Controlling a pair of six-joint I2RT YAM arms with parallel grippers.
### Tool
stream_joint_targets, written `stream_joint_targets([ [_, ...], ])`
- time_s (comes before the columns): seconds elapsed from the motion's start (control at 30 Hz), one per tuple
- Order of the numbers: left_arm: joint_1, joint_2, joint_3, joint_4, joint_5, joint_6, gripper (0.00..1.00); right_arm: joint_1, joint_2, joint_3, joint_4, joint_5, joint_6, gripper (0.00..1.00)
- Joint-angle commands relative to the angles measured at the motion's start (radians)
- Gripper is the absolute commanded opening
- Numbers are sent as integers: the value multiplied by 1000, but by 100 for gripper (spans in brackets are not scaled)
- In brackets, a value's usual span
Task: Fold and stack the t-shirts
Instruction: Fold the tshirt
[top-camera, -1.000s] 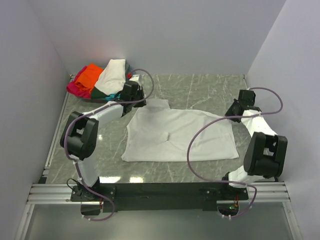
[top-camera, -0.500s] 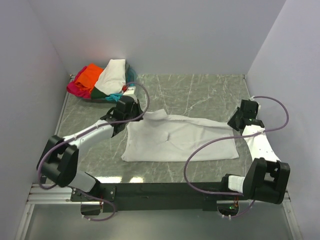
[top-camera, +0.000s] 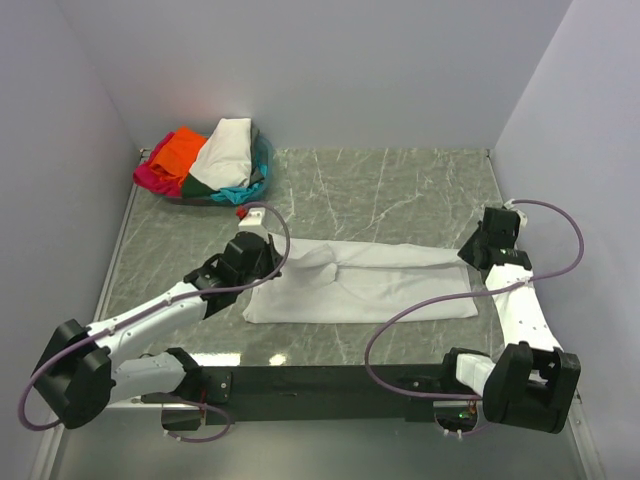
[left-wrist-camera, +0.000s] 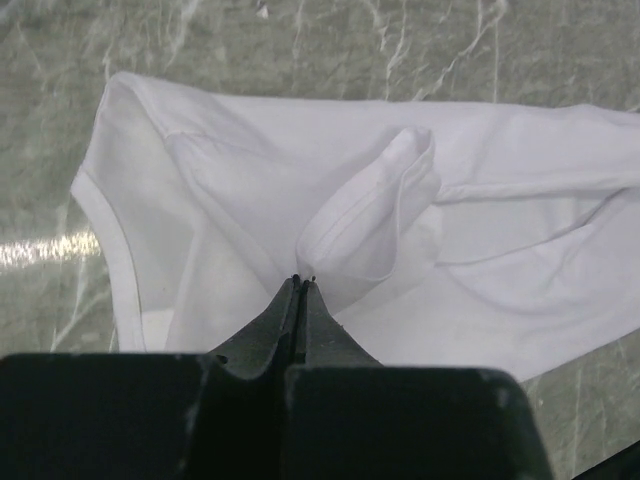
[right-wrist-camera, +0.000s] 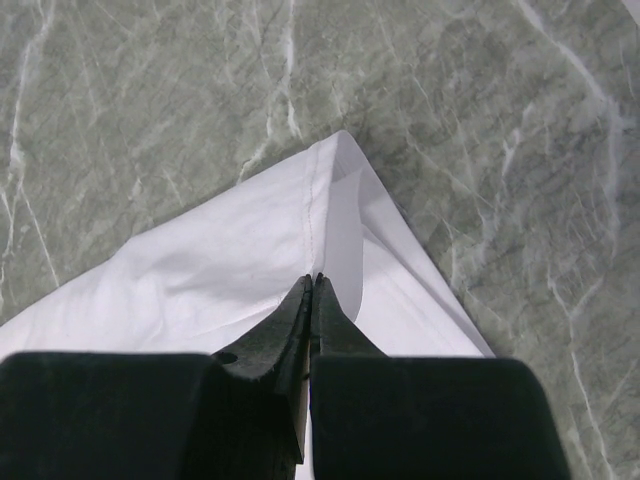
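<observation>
We see a grey-green marbled tabletop (top-camera: 400, 190) with pale veins, boxed in by three plain, matte, pale walls: a back wall (top-camera: 330, 70) along its far edge, and a left wall (top-camera: 50, 200) and a right wall (top-camera: 590, 150) along its side edges. A silver metal rail (top-camera: 108, 275) runs down the left edge, and a ribbed aluminium frame (top-camera: 105, 387) lies along the near edge. Soft, even light leaves bright glints (top-camera: 222, 357) by the near edge

No legible text or markings anywhere
</observation>
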Motion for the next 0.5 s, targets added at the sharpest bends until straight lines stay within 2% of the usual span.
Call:
stream_joint_targets([
  [0.0,-20,-55,-32,-36,-43,-38,0,0,-29,-8,-2,36,9,0],
  [0.47,-115,-199,-140,-102,-85,-121,0,2,-26,-24,-4,78,28,0],
])
